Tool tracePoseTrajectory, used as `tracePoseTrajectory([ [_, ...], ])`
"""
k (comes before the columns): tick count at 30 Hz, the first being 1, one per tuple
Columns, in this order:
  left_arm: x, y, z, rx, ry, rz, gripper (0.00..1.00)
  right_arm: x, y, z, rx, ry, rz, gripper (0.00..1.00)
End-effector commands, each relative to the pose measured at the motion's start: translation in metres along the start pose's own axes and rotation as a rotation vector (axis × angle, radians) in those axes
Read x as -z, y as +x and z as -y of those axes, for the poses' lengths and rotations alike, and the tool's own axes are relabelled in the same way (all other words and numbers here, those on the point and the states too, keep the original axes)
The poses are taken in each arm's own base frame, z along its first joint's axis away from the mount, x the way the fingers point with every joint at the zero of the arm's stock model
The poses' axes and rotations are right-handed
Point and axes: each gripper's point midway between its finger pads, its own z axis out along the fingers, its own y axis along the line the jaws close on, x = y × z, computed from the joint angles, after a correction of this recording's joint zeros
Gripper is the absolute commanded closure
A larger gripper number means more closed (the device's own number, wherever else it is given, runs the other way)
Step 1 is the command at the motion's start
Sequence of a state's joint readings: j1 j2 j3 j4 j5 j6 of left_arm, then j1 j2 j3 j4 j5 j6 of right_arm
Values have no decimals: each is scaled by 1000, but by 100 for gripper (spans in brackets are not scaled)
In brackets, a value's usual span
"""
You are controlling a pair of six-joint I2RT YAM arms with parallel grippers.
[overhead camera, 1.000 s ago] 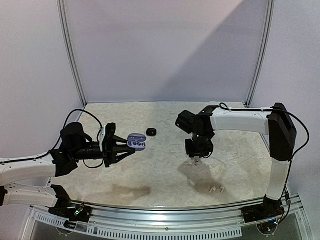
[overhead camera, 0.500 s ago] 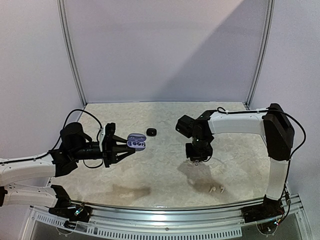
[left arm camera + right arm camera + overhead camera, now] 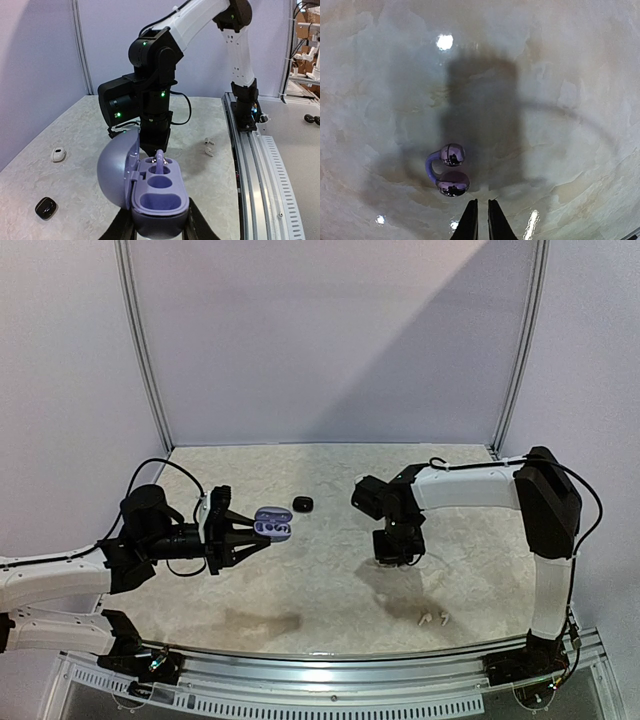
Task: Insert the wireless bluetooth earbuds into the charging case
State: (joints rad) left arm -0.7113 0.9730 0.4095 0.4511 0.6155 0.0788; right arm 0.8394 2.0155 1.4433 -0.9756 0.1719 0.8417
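Purple earbud, loop bowed camera-left

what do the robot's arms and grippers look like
The left arm and right arm have white links, black joint housings and loose black cables. The left gripper and right gripper are black with slim tapering fingers. Small green lights dot the right arm's wrist.

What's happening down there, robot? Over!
Left claw shut on open case. Right claw shut, empty, low over table. Purple earbud loose on table just ahead of its tips, untouched. Nothing blocking. Over.
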Motion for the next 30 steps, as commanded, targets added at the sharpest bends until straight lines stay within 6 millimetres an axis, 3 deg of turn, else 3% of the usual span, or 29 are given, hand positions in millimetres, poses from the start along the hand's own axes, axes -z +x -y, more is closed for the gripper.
tracePoseTrajectory([
  [1,1,1,2,-11,-2,6,100,0,-5,5,0,16,12,90],
  [9,2,2,2,-12,-5,3,100,13,-1,-17,-80,-145,15,86],
  [13,2,4,3,-9,-2,0,100,26,-13,-23,-126,-187,65,85],
  [20,2,4,2,-15,-6,-1,100,43,-35,-29,63,-145,112,74],
  [24,2,4,2,-16,-7,-2,100,36,-35,-34,179,-136,77,73],
  [30,2,4,2,-19,-6,-5,100,16,-25,-35,218,-120,-10,76],
])
